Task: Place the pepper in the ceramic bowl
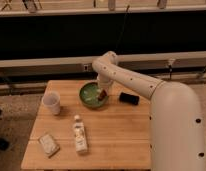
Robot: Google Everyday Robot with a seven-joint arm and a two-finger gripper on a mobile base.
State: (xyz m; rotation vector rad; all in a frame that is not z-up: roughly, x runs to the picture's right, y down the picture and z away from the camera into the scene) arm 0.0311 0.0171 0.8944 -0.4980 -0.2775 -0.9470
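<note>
The green ceramic bowl (92,95) stands on the far middle of the wooden table (116,135). My gripper (102,93) reaches down from the white arm (131,80) over the bowl's right rim and inside. A small red-brown bit at the gripper's tip, over the bowl's right side, looks like the pepper (103,94); most of it is hidden by the gripper.
A translucent white cup (51,102) stands left of the bowl. A flat black rectangular object (129,98) lies right of it. A small bottle (79,134) and a pale packet (48,144) lie near the front left. A dark wall with a rail runs behind the table.
</note>
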